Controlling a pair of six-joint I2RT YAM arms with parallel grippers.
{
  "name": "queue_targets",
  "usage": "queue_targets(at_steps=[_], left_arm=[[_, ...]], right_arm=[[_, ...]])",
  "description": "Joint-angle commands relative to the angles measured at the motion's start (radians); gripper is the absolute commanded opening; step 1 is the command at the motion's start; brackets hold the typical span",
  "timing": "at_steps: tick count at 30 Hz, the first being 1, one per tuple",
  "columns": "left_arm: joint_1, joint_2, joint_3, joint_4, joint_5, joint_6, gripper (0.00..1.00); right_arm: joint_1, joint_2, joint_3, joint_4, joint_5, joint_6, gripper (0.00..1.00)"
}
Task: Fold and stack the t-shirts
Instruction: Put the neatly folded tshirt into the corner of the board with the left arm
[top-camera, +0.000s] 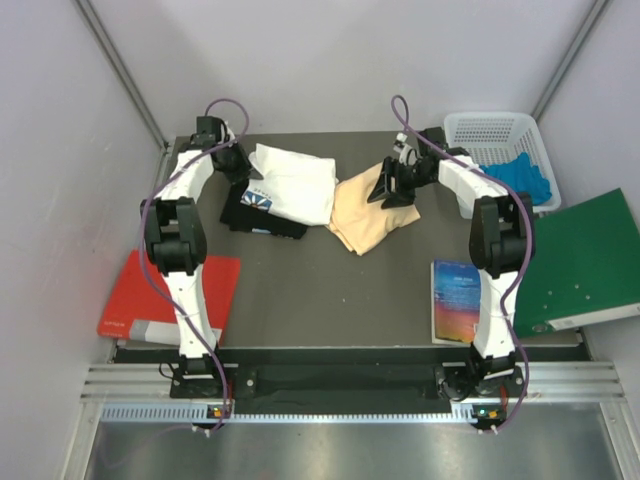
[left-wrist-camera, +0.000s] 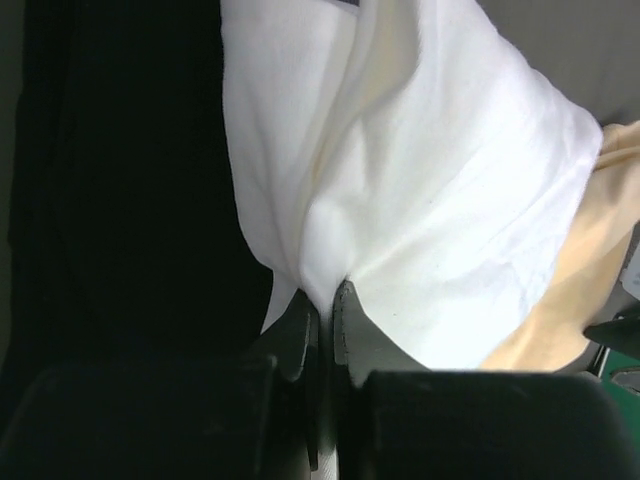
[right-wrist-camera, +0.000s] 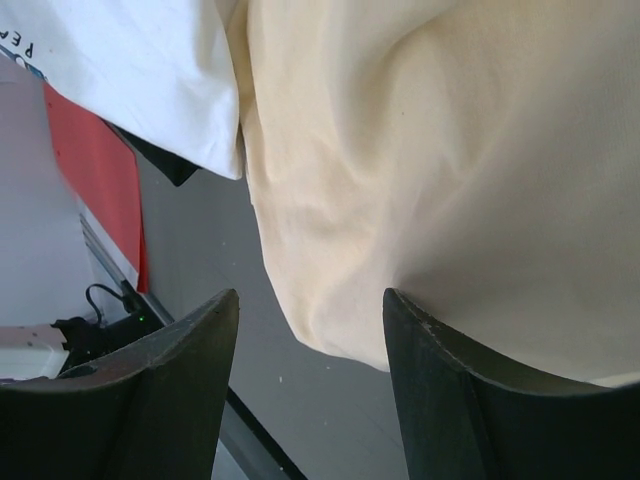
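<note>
The white t-shirt (top-camera: 296, 182) with a small dark-blue print lies at the back left of the table, partly on a black cloth (top-camera: 262, 219). My left gripper (top-camera: 238, 172) is shut on a pinch of its white cloth (left-wrist-camera: 420, 190). The peach-yellow t-shirt (top-camera: 368, 214) lies crumpled beside it, in the middle back. My right gripper (top-camera: 392, 188) is open, just over that shirt's right edge. In the right wrist view the peach cloth (right-wrist-camera: 440, 170) fills the space beyond the two spread fingers, and neither fingertip (right-wrist-camera: 410, 310) touches it.
A white basket (top-camera: 497, 150) with blue cloth stands at the back right. A green folder (top-camera: 585, 260) lies off the table's right edge, a red folder (top-camera: 165, 295) on the table's front left corner. A blue book (top-camera: 456, 300) lies at the front right.
</note>
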Motion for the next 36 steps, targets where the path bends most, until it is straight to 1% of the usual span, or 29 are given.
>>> queue_targets(at_steps=[1,6,13,15,21,25,28,29,31,32,36], left_arm=[[-0.012,-0.010,0.088,0.021,0.083,0.018,0.00],[-0.015,-0.054,0.111,0.107,0.190,-0.035,0.00],[-0.005,-0.123,0.150,0.153,0.197,-0.097,0.00],[0.008,-0.144,0.133,0.185,0.203,-0.126,0.00],[0.063,-0.227,0.051,0.225,0.165,-0.147,0.00],[0.113,-0.244,-0.008,0.198,0.154,-0.150,0.00],[0.148,-0.220,-0.016,0.156,0.184,-0.132,0.00],[0.160,-0.212,-0.016,0.120,0.192,-0.127,0.00],[0.163,-0.180,-0.015,0.086,0.218,-0.098,0.00],[0.163,-0.169,-0.016,0.041,0.223,-0.088,0.00],[0.162,-0.111,-0.067,-0.028,0.281,-0.032,0.00]], right_arm=[[0.014,-0.027,-0.007,0.043,-0.011,0.017,0.60],[0.024,-0.035,-0.040,0.071,-0.009,0.032,0.60],[0.042,-0.038,-0.066,0.091,-0.008,0.043,0.60],[0.047,-0.038,-0.066,0.092,-0.008,0.043,0.60],[0.047,-0.038,-0.075,0.092,-0.008,0.041,0.60],[0.047,-0.033,-0.078,0.094,-0.009,0.038,0.60],[0.047,-0.029,-0.069,0.092,-0.009,0.035,0.60],[0.045,-0.026,-0.067,0.089,-0.009,0.035,0.60],[0.047,-0.021,-0.060,0.088,-0.011,0.034,0.60],[0.047,-0.017,-0.057,0.088,-0.011,0.035,0.61],[0.047,-0.013,-0.049,0.085,-0.009,0.035,0.61]])
